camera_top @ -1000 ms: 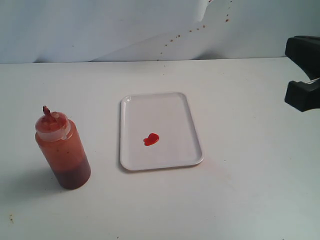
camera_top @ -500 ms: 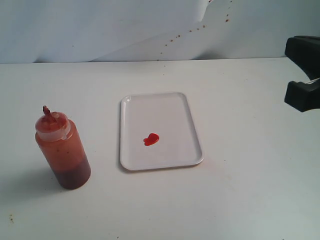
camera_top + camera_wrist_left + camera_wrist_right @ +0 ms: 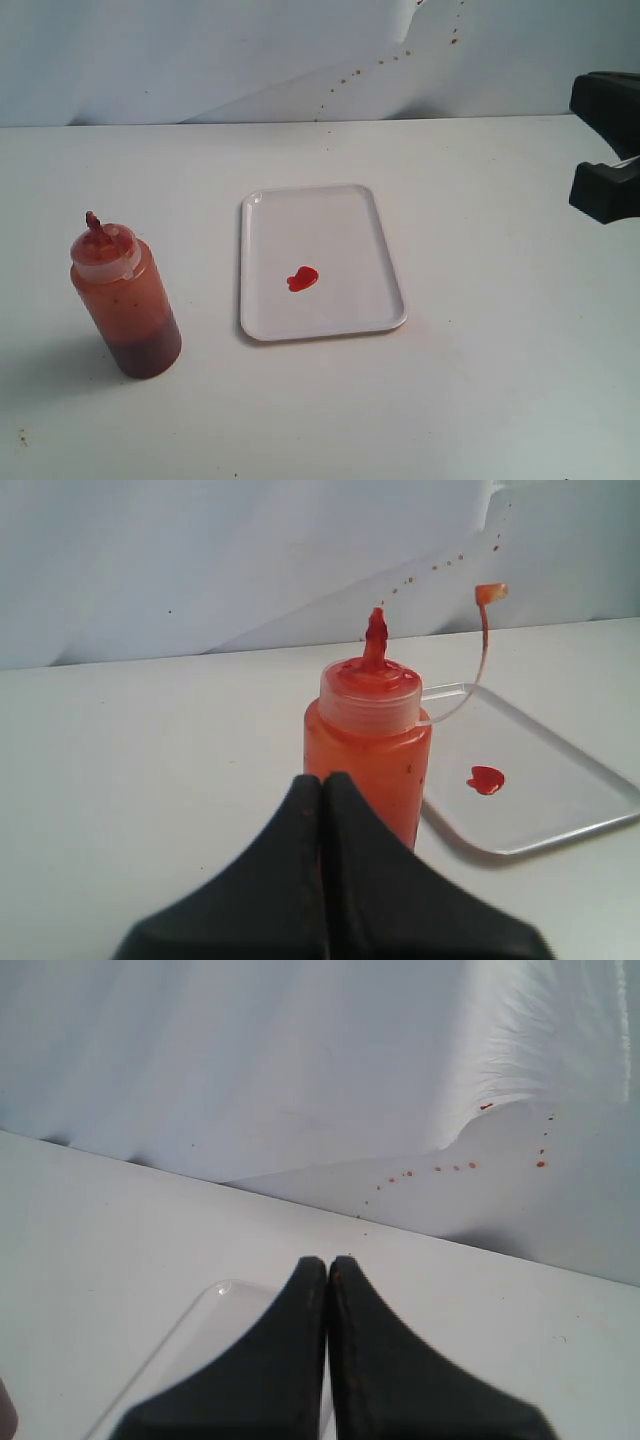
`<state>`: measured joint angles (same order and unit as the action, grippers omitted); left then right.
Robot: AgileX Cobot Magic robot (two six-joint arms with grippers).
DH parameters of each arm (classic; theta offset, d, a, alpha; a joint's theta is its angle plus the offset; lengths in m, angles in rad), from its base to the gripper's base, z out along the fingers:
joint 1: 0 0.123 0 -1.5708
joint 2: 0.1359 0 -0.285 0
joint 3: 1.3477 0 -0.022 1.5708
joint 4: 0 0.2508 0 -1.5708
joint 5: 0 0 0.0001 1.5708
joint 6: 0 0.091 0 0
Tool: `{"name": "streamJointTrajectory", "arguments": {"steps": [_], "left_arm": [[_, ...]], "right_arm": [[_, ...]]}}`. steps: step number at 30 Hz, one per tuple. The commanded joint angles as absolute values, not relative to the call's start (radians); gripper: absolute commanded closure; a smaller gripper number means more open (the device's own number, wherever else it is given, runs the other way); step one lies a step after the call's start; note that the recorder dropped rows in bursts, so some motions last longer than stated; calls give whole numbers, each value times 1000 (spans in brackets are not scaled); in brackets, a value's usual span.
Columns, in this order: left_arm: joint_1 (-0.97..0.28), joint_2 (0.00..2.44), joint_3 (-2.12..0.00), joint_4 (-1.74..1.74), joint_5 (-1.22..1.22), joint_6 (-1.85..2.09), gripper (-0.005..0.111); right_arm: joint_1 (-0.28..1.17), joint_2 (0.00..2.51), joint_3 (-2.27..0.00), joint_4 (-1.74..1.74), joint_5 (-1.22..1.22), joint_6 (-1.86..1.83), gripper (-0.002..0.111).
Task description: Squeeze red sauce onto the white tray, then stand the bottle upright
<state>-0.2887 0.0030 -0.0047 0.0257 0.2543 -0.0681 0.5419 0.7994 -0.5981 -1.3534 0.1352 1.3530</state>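
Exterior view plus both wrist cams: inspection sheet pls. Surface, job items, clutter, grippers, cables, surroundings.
Surface: white table, a few tiny brown specks near its front left corner.
Job's things: bottle stands upright left of the white tray, apart from it; nozzle uncapped, tip cap hanging on its tether. Tray lies flat mid-table with one small blob of red sauce on it.
Clutter: nothing seen.
Grippers: left gripper shut, holding nothing, pointed at the bottle. Right gripper shut, holding nothing, high up, well to the right of the tray.
Cables: nothing seen.
Surroundings: white backdrop behind the table, dotted with reddish spots.
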Motion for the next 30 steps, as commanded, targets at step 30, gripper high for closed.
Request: {"name": "streamJointTrajectory", "arguments": {"steps": [30], "left_arm": [[24,0,0,36,259,-43,107]], "right_arm": [[540,796,-596,-1349,137,1351,108]]}}
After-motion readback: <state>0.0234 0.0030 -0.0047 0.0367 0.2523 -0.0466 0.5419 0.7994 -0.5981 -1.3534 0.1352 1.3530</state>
